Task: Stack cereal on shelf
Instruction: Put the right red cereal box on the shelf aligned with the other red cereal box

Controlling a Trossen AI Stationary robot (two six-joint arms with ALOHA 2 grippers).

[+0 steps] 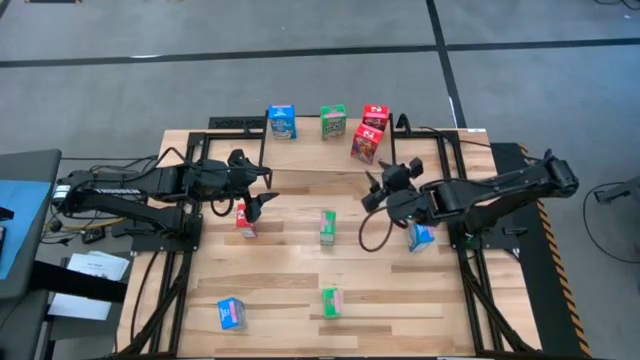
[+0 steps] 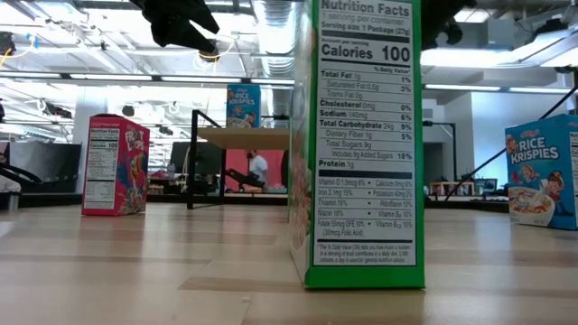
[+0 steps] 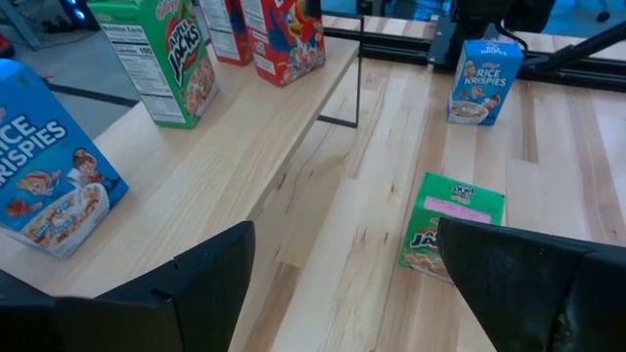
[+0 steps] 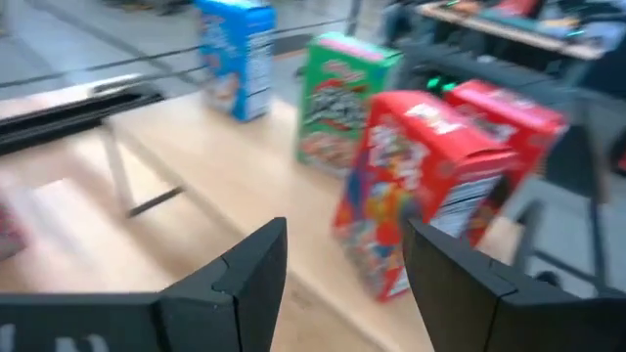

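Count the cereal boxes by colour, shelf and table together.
Blue boxes: 3
Green boxes: 3
Red boxes: 3
Total: 9

The left arm reaches in from the left edge of the tabletop, lying nearly level, with its wrist turned toward the centre. Its end effector (image 1: 262,203) hangs above the tabletop with both fingers (image 3: 210,284) spread wide and nothing between them. The right arm stretches in from the right side, bent at the elbow. Its end effector (image 1: 378,182) points toward the far edge, fingers (image 4: 240,274) parted and empty.
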